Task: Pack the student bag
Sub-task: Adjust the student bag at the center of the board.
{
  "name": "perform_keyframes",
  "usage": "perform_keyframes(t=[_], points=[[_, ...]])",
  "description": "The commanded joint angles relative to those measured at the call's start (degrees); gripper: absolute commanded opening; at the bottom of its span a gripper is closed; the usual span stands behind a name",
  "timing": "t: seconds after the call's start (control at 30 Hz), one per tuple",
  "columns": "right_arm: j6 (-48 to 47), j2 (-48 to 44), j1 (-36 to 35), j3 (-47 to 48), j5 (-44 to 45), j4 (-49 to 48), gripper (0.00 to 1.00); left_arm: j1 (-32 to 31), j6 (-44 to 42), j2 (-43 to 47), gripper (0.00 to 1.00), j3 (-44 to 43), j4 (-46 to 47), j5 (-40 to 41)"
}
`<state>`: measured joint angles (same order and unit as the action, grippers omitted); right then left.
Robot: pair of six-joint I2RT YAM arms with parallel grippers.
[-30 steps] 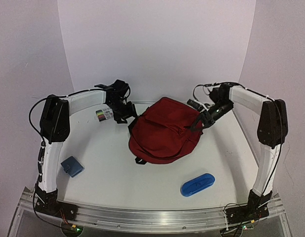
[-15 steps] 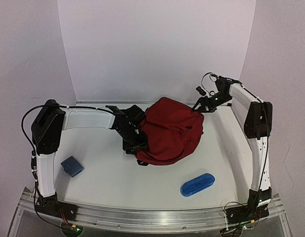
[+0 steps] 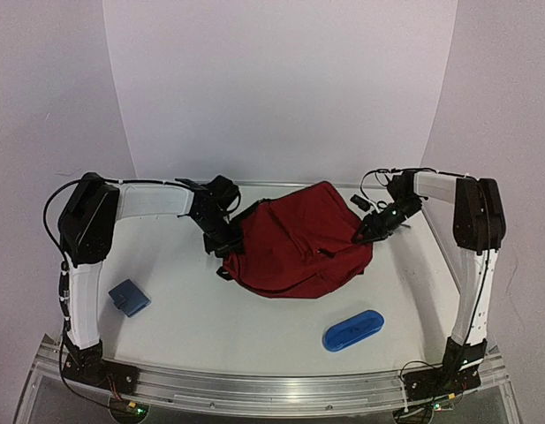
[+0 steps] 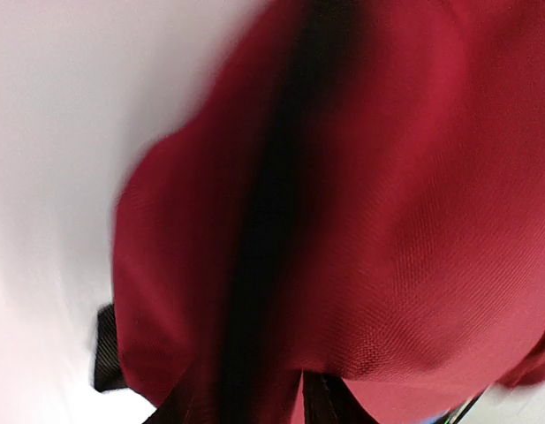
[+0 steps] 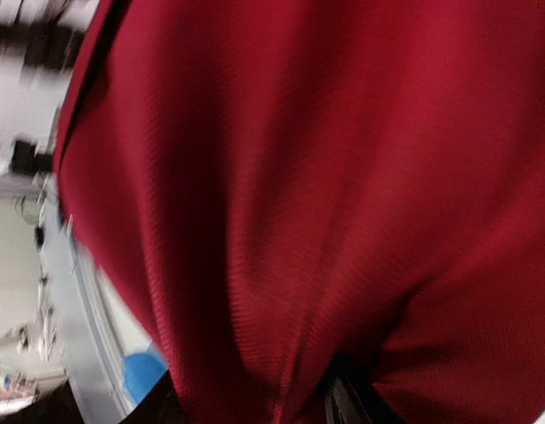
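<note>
A white surface [image 3: 193, 300] sat in a booth of plain pale walls [image 3: 281, 88], with a metal rail [image 3: 272, 389] along its near edge. A blue oblong case [image 3: 352, 329] lay near the front right, and a small blue block [image 3: 129, 297] near the left arm's base.

The student bag [image 3: 298, 243] lay at the middle of the surface towards the back, stretched between the two hands. The left hand [image 3: 228, 243] was at its left edge and the right hand [image 3: 364, 233] at its right edge. Each was partly closed, with red cloth gathered between its fingers [image 4: 329, 402] [image 5: 347, 402].

The bag was dark red woven fabric, slumped and creased. A black strip ran down it in the left wrist view, and a black strap end [image 3: 224, 273] poked out at its lower left.
</note>
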<state>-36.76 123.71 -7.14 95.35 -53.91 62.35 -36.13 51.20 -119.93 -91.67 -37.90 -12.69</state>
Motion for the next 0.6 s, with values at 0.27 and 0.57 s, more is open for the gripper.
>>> perform_keyframes(t=[0.27,0.57], points=[[-14.5,-14.5,-5.1,-1.8,6.4,17.2,0.67,3.3,-13.1,-14.9,0.62,-34.9,-11.0,-0.2],[-0.2,-21.2,-11.3,1.5,14.4,3.0,0.7,0.8,-8.1,15.7,0.68,5.2,9.6,1.5]])
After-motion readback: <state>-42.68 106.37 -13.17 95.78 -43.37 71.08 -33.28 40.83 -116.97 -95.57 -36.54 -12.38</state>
